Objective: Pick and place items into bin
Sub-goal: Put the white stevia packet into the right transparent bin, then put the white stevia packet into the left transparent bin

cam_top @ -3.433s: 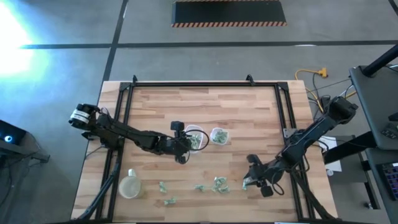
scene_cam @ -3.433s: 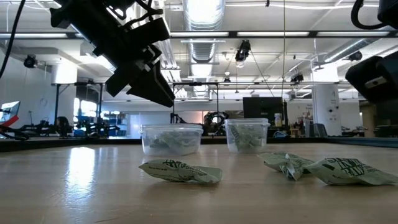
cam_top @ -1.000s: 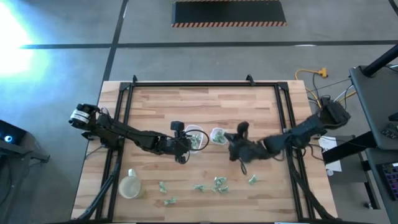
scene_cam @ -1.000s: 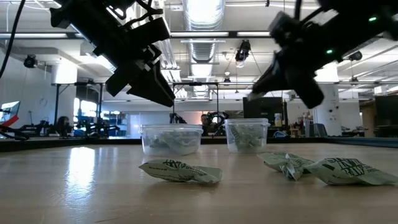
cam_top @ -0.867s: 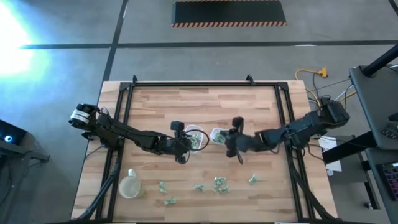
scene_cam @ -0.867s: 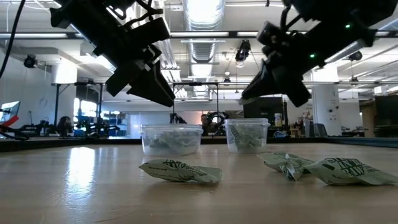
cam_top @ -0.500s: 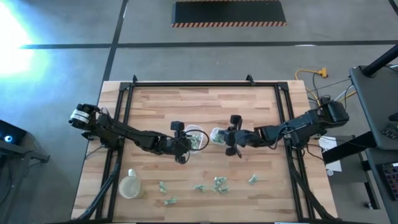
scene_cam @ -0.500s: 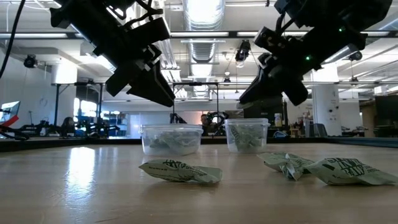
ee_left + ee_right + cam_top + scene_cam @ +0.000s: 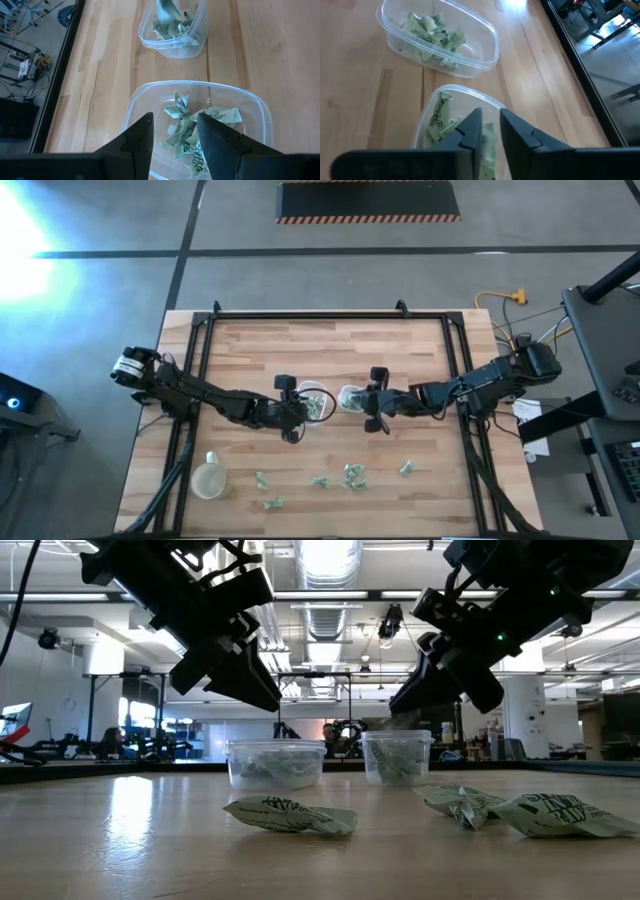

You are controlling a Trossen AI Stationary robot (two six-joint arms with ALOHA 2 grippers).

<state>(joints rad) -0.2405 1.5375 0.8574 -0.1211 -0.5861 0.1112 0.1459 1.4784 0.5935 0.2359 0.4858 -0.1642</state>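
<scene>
Mid-frame, two clear tubs (image 9: 313, 401) (image 9: 351, 397) under both pincers (image 9: 305, 409) (image 9: 366, 403), fingers apart; loose wrappers (image 9: 352, 475) lower on bench (image 9: 260, 350). Wrist views show tub contents.

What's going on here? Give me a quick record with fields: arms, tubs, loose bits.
left gripper: open, above the left tub
right gripper: above the right tub, jaws slightly apart
tubs: two, clear, side by side mid-table, both holding green packets
loose packets: several on the table's near part
mug: white, near the table's left corner
</scene>
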